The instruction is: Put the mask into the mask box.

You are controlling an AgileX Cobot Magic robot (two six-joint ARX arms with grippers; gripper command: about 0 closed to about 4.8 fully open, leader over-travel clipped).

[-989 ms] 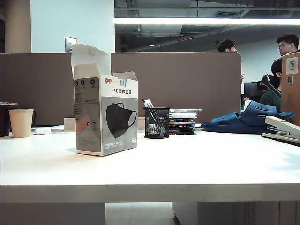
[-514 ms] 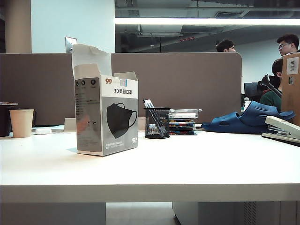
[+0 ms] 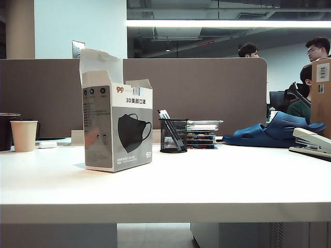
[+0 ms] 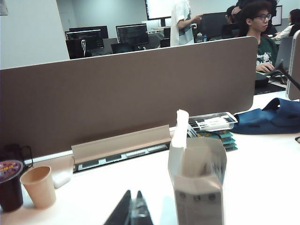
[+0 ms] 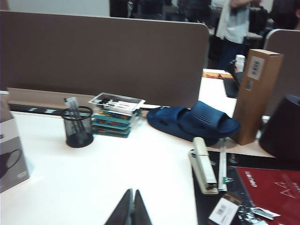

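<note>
1. Black fingers of my left gripper [image 4: 135,212] show at the edge of the left wrist view, pressed together to a point with nothing between them; the gripper sits raised above the white desk [image 3: 207,178], looking roughly level across it.
2. My right gripper [image 5: 132,211] is likewise closed tight on nothing, tips meeting, held over bare desk, well apart from the carton.
3. Neither arm appears in the exterior view.
4. Mask box [image 3: 118,126] stands upright on the left part of the desk, top flaps open, rear flap standing highest. From the left wrist view it is just ahead of my left gripper, slightly to one side, its open top facing the camera.
5. Readable print on the box: red "99" logo, "3D" followed by Chinese characters, a printed picture of a black mask. Small print on the grey side panel is too fine to read.
6. I cannot see the mask itself in any view.
7. Other items: black mesh pen cup [image 3: 173,135] beside the box; stacked clear cases [image 5: 116,115] behind it; blue slipper [image 5: 194,121]; stapler [image 5: 204,165]; paper cup [image 4: 40,186]; red folder [image 5: 272,190] with white lettering, not legible.
</note>
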